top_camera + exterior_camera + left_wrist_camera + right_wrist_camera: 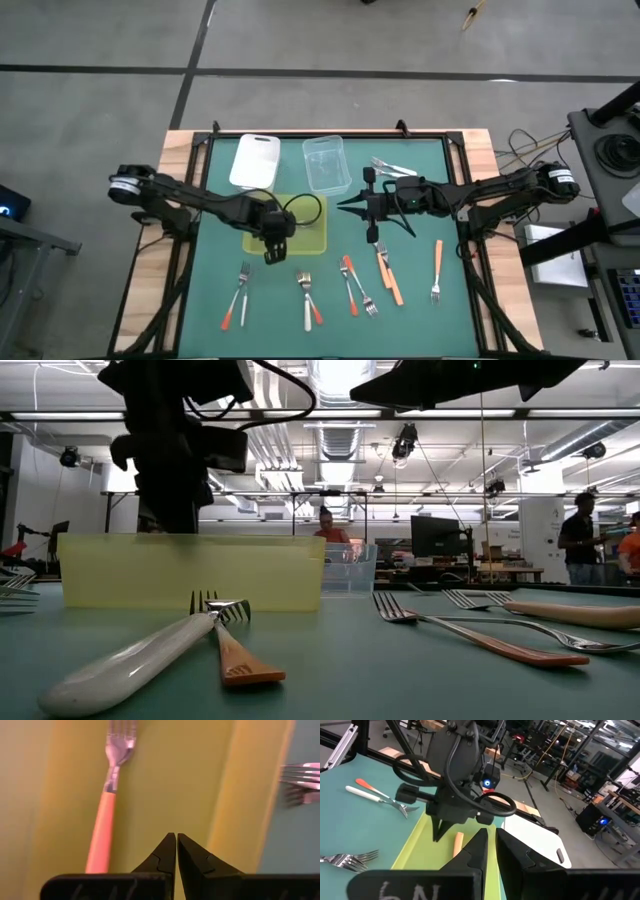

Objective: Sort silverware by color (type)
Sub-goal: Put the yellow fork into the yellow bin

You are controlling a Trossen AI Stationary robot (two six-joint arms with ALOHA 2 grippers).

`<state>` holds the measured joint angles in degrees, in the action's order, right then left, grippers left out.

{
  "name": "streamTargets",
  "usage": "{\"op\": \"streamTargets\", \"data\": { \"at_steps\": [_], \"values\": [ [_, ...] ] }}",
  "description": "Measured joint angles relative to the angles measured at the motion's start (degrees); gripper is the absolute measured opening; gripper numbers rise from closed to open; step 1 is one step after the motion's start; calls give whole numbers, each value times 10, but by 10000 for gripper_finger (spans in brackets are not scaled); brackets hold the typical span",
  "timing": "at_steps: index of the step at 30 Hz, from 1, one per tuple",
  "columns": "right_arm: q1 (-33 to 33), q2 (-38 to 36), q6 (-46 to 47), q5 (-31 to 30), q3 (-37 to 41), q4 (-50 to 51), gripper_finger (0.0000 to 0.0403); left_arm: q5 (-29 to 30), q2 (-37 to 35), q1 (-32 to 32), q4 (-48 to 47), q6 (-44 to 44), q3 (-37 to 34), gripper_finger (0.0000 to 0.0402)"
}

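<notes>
An orange-handled fork [107,810] lies flat on the floor of the yellow-green tray [312,238]; its handle [457,844] also shows in the right wrist view. My left gripper [176,836] hangs shut over the tray's floor beside that fork, pointing steeply down and holding nothing. In the low view the tray's wall [190,570] hides its tips. My right gripper [490,832] hovers level to the right of the tray, shut and empty. More silverware lies on the green mat in front of the tray: orange- and white-handled forks [240,290], [308,300], [355,285], [388,272], [437,270].
A white tub [255,160] and a clear tub [325,163] stand behind the tray at the mat's far side. Some all-silver pieces [392,165] lie at the far right. People stand in the room beyond the table.
</notes>
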<state>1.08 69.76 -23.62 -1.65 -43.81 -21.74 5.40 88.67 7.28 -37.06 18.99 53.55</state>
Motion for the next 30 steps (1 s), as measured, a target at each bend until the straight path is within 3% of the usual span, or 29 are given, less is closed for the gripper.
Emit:
{"op": "streamTargets", "data": {
  "at_steps": [8, 30],
  "values": [
    [0, 0, 0, 0, 0, 3, 27, 46, 13, -1, 1, -59, 0, 0],
    [-27, 17, 11, 0, 0, 9, 27, 46, 73, -37, 19, -121, 0, 0]
  ]
}}
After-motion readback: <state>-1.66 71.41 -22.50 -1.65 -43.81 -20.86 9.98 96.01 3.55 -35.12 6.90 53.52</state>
